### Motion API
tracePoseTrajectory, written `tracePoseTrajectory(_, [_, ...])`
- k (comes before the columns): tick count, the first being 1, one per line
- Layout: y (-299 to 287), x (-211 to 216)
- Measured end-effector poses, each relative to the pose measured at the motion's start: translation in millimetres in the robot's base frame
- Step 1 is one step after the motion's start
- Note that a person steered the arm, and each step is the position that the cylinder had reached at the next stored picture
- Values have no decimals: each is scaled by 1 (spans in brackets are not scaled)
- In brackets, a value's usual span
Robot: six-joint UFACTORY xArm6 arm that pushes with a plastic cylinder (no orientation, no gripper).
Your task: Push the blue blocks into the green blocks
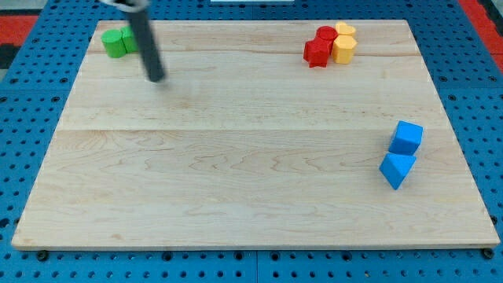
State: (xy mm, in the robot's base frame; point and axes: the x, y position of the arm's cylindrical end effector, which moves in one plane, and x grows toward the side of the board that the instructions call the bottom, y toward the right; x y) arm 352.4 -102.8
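Observation:
Two blue blocks sit near the view's right edge: a blue cube [407, 137] and just below it a blue wedge-shaped block [396, 169], touching each other. Two green blocks [119, 41] sit together at the view's top left corner, partly hidden behind my rod. My tip [157, 77] is on the board just below and to the right of the green blocks, far to the left of the blue blocks.
Two red blocks [320, 47] and two yellow blocks [344, 43] are clustered at the view's top right. The wooden board [236, 157] lies on a blue perforated table [23, 157].

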Motion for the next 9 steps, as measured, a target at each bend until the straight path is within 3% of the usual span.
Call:
tracePoseTrajectory(3, [364,49])
tracePoseTrajectory(4, [412,134])
tracePoseTrajectory(5, [382,154])
tracePoseTrajectory(7, [336,104])
tracePoseTrajectory(8, [321,104])
tracePoseTrajectory(9, [320,146])
